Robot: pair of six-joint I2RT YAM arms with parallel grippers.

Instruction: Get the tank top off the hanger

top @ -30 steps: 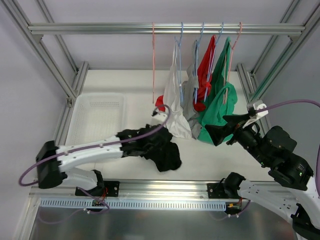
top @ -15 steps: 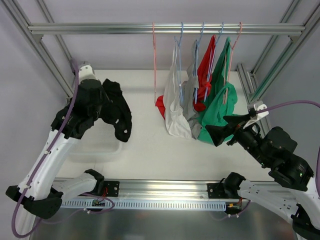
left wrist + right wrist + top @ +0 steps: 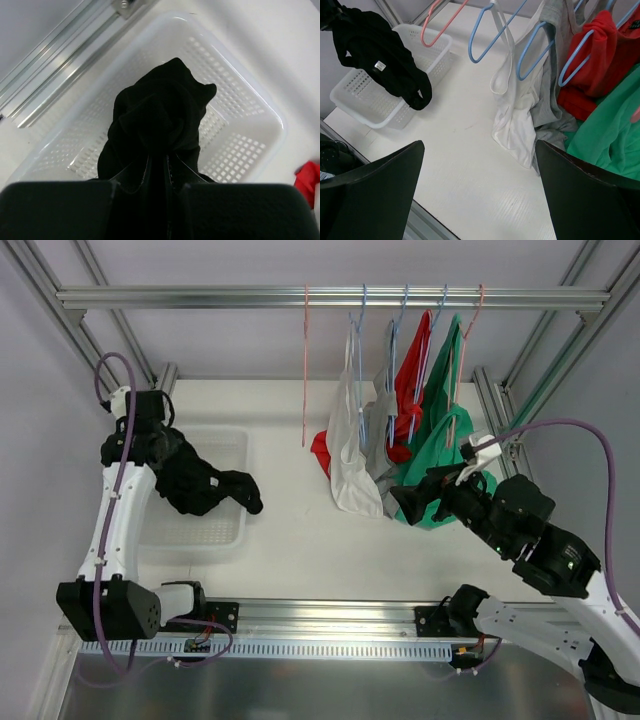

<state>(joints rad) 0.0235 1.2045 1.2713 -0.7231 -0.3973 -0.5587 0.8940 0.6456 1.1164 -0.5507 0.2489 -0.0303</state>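
Top external view: my left jaws clamped shut on black tank top (image 3: pixel 205 485) above basket (image 3: pixel 228 445); right jaws gaped wide, empty. Risk, I judged: trailing hem overhanging rim, spilling onto tabletop (image 3: pixel 300 540) upon release.

Black tank top (image 3: pixel 205 485), bunched and dangling over the white basket (image 3: pixel 200 532); bare pink hanger (image 3: pixel 305 370) hanging on the rail (image 3: pixel 200 297).
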